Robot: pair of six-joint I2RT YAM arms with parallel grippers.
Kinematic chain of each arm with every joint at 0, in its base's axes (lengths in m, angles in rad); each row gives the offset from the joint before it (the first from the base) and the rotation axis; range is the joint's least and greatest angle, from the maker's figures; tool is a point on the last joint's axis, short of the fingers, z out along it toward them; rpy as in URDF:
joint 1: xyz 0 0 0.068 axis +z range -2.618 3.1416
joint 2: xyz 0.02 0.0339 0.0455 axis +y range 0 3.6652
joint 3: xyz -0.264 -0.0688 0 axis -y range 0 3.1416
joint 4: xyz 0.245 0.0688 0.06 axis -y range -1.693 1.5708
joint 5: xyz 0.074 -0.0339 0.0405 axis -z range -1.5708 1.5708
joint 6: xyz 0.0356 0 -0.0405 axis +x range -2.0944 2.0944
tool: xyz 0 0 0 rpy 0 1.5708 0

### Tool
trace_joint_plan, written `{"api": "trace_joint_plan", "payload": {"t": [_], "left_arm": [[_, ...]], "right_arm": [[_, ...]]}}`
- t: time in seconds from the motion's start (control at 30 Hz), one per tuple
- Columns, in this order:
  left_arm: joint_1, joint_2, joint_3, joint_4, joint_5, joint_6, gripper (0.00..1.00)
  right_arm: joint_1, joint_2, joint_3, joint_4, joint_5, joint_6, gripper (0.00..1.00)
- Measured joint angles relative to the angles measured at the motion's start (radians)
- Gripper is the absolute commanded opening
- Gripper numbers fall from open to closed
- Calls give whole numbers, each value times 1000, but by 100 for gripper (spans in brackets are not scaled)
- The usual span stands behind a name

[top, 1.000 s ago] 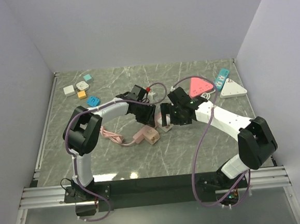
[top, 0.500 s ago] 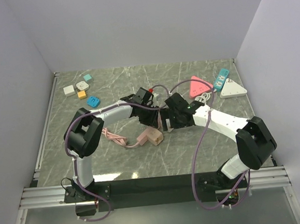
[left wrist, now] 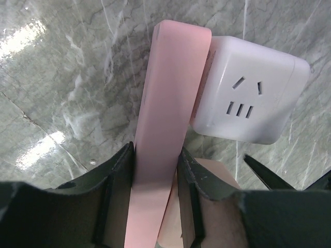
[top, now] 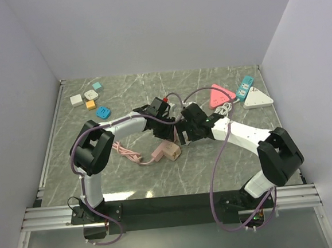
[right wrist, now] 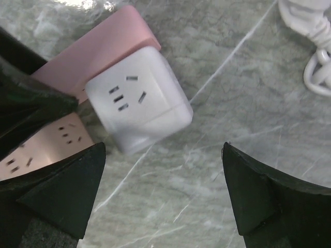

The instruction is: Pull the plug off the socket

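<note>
We are clamping the pink socket (left wrist: 170, 93) in the left gripper (left wrist: 155, 153), with the white plug (left wrist: 248, 95) sitting flush against its side, apparently not yet pulled off. We are hovering the right gripper (right wrist: 163, 151) over the plug, spread wide and grasping nothing; gripping and pulling are remaining.

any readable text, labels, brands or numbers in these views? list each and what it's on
No text can be read in any view.
white cube adapter: socket slots only, no print on the faces shown.
pink power strip: plain, no print visible.
teal strip and small coloured blocks at the far side of the table: too small to tell.
</note>
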Motion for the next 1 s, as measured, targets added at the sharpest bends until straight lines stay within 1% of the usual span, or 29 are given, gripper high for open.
{"api": "trace_joint_plan", "payload": {"t": [0.23,0.33,0.43,0.47,0.57,0.7,0.73,0.77,1.0], "left_arm": [[3,-1,0,-5,8,9,0],[14,-1,1,-15,15,14,0],[26,-1,1,-23,23,19,0],[30,-1,1,-24,27,21,0],[39,-1,1,-26,38,27,0],[50,-1,1,-40,44,40,0],[55,-1,1,-45,48,46,0],[58,-1,1,-48,53,51,0],[78,2,2,-58,89,75,0]], "right_arm": [[9,116,48,22,21,-96,100],[10,145,71,31,13,-121,98],[10,171,97,30,-5,-139,89],[10,179,106,27,-10,-144,80],[10,204,126,39,-61,-157,71],[8,230,156,35,-87,-170,74],[8,236,162,40,-95,-171,77],[7,239,164,44,-101,-170,83],[-10,249,162,58,-160,-138,90]]}}
